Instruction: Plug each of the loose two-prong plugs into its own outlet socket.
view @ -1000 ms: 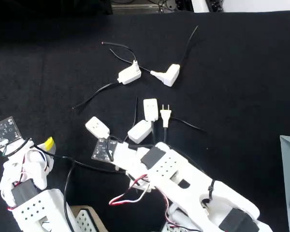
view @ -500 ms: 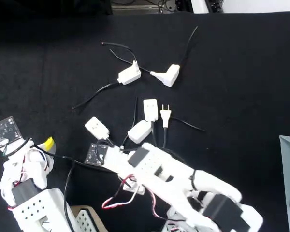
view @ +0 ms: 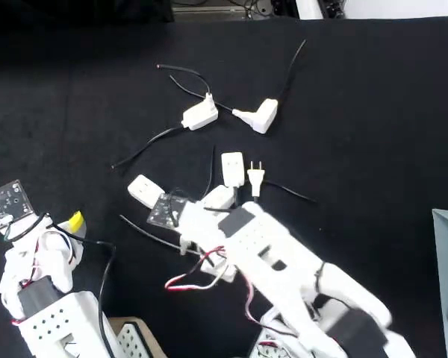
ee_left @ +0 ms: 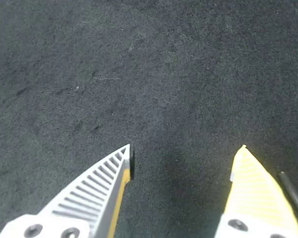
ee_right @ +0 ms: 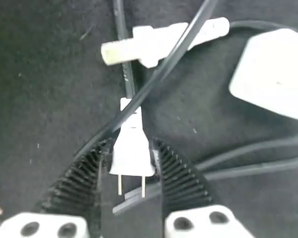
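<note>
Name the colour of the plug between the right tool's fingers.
The plug is white, with silvery metal prongs; it shows best in the right wrist view.

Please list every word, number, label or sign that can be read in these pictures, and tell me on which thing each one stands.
No text can be read anywhere.
Circuit board on the left arm: tiny marks, too small to read.
Other circuit board on the right arm: also too small.
Plug in the right hand: plain white, no print visible.
Socket: plain white, no print visible.

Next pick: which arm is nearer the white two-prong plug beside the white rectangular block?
Right: its end effector is close to the white two-prong plug; left end effector far left of it.
</note>
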Controlling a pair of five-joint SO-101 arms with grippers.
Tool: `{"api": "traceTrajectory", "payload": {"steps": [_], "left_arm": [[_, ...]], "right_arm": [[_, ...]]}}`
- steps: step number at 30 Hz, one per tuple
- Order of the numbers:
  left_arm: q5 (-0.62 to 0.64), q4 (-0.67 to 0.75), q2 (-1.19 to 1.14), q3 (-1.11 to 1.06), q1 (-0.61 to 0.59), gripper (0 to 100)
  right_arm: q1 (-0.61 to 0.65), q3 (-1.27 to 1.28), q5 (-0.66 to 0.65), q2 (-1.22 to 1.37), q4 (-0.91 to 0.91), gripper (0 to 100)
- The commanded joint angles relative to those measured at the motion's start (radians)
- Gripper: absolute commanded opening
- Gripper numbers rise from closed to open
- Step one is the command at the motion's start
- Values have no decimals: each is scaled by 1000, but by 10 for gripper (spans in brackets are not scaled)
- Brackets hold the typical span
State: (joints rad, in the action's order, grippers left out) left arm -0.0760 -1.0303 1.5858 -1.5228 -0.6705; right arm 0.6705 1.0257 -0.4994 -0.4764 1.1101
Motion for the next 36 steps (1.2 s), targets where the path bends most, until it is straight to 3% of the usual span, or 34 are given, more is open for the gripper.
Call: {"api": "traceTrajectory", "payload": {"steps": [1,6,15,24,31,36], "left_arm": [[-11,-3,8,10,-8,317],[-11,-3,8,10,-8,317],[-11,-3,8,10,-8,317],[-11,-3,8,10,-8,317],[-11,-3,8,8,-8,317],[-11,-3,8,8,-8,317]], "right_arm": [[-91,-74,-44,-165,110,11],[-190,-176,-69,-374,259,11],[-212,-259,-60,-605,361,11],[-373,-257,46,-638,247,11],[-480,8,78,-636,57,12],[-494,166,74,-636,18,162]]}}
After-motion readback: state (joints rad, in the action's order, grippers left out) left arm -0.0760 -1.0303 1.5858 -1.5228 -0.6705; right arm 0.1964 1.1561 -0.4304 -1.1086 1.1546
